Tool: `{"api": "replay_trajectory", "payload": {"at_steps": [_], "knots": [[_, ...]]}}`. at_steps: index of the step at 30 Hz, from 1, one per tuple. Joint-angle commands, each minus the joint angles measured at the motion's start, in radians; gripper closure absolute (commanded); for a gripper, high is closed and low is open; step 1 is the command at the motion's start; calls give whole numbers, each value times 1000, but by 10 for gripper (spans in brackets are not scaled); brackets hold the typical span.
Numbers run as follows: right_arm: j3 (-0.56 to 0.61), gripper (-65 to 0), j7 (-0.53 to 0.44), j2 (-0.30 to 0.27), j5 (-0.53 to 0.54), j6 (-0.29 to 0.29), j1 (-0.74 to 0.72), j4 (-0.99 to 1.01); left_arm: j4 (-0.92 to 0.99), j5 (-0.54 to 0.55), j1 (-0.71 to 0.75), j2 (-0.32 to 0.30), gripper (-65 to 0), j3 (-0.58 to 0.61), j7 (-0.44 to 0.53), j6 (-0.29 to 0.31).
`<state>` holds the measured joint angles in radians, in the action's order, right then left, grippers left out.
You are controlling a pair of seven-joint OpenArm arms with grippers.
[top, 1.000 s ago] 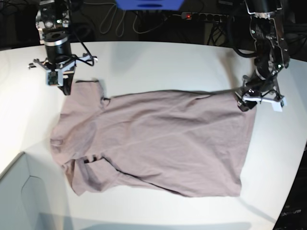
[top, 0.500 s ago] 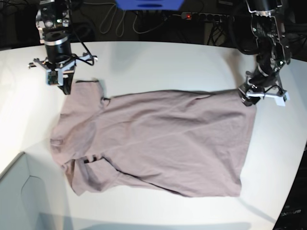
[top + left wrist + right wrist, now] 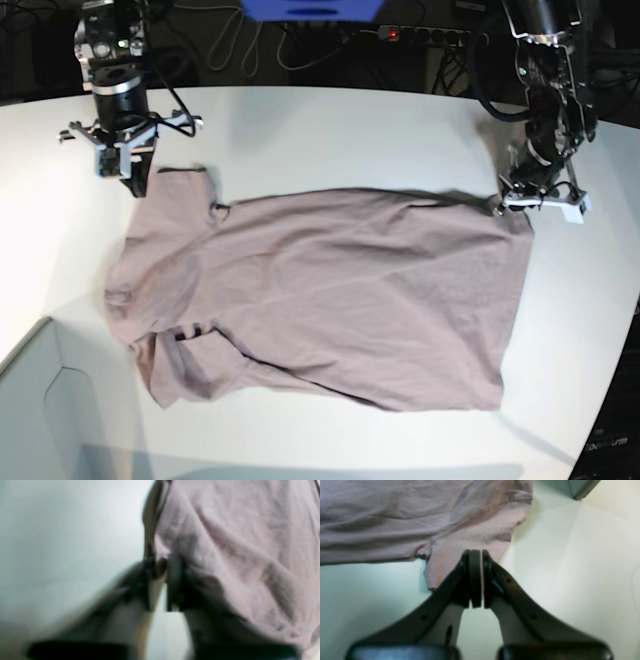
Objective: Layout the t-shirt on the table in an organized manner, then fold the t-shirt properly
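The dusty mauve soft cloth t-shirt (image 3: 320,295) lies rumpled on the white counter (image 3: 330,130); the left (image 3: 160,580) hand pinches only a thin corner, so tugging could slip the fabric free.

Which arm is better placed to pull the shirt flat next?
Left. The left gripper is shut on the t-shirt at its hem corner, ready to tug. The right gripper is shut too, over the sleeve edge, with no cloth visibly between its pads.
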<state>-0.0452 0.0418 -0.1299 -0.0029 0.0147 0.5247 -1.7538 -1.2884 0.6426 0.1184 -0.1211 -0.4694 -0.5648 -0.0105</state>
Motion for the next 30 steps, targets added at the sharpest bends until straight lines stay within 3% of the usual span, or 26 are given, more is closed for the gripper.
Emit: {"api": "replay_trajectory", "payload": {"at_steps": [1,8,15,27,30], "knots": [[-5,0,-26,-4,-3,-2,1,-16,-23,7,-6,-10,0,-2,10,5],[-6,0,-26,-4,-3,-2,-7,-15,-202,16,17,-9,0,45,10,-1],[3,0,-26,-4,-3,-2,-45,38,-302,7,-26,41,0,45,10,-3],[57,0,-26,-4,-3,-2,-90,119,125,6,-356,48,0,103,24,-3],[58,0,-26,-4,-3,-2,-90,119,237,6,-412,51,0,103,81,-3]]}}
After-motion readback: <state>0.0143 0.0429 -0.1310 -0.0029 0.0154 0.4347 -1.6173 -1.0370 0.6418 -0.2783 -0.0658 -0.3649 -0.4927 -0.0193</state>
